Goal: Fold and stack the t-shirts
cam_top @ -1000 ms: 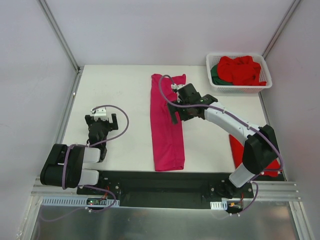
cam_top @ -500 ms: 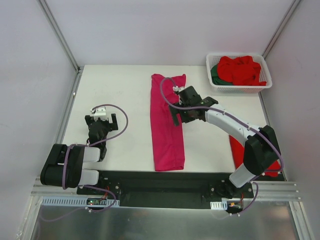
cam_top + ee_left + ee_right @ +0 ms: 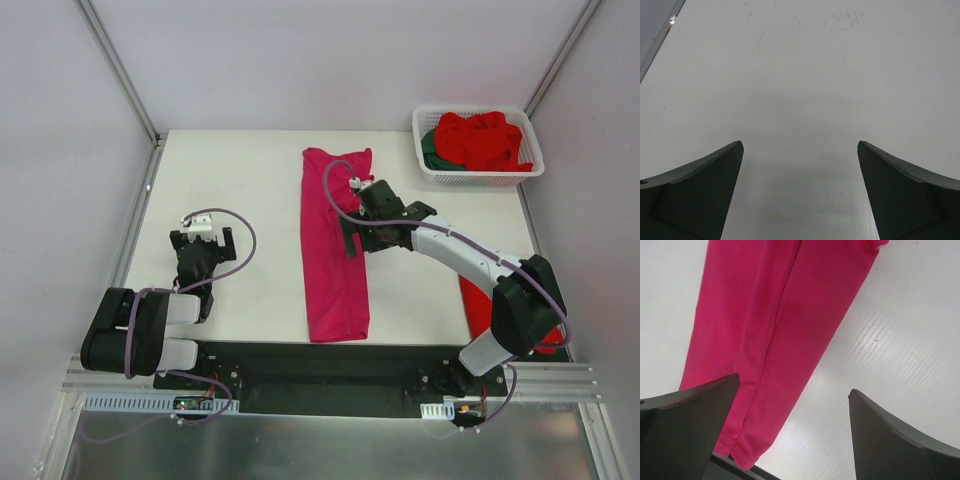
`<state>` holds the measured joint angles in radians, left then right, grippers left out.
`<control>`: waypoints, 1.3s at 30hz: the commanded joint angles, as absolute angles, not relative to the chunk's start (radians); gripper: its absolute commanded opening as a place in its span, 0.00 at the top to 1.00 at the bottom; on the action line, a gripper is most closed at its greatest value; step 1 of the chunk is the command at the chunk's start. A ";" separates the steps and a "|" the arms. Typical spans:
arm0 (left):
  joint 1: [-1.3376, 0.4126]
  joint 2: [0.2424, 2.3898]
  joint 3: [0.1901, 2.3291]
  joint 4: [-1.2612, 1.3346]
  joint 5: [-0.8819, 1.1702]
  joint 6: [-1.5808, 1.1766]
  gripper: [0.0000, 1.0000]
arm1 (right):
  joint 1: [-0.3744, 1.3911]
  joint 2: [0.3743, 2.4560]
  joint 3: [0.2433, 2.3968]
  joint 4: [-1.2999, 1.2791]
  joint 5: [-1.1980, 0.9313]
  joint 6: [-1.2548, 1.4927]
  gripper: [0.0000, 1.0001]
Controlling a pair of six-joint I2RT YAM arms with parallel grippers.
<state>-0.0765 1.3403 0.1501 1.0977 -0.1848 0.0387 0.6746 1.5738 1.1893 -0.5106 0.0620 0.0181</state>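
White table (image 3: 240, 180) in a walled booth; the magenta-pink t-shirt (image 3: 333, 260) lies mid-table as a long folded strip. My right gripper (image 3: 352, 232) hovers wide over it, left gripper (image 3: 203, 240) wide and empty. Limp, light cloth: I'd pinch an end hem

No readable text, labels, brands or numbers showing anywhere here, not in any of the views

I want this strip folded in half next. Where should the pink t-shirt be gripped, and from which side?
Likely the far short end of the pink t-shirt, pinched from above by the right gripper: it lies flat as a long narrow strip, so an end lifts over easily.
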 commanded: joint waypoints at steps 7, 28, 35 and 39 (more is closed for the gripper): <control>-0.006 1.327 0.190 1.075 -0.006 0.012 0.01 | 0.727 1.459 1.190 -0.483 0.058 0.020 0.04; -0.179 1.102 0.582 0.321 -0.230 -0.023 0.01 | 0.778 1.434 1.224 -0.561 0.118 0.012 0.04; -0.206 1.029 1.076 -0.250 0.061 -0.015 0.01 | 0.775 1.393 1.206 -0.546 0.152 -0.041 0.04; -0.178 1.014 1.016 -0.238 0.124 -0.220 0.01 | 0.721 1.342 1.166 -0.445 0.152 -0.054 0.04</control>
<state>-0.2070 0.9939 1.0752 -0.0185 0.0010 -0.0536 0.7696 1.4239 1.1820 -0.5419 0.1356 -0.0284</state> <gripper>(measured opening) 0.992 0.965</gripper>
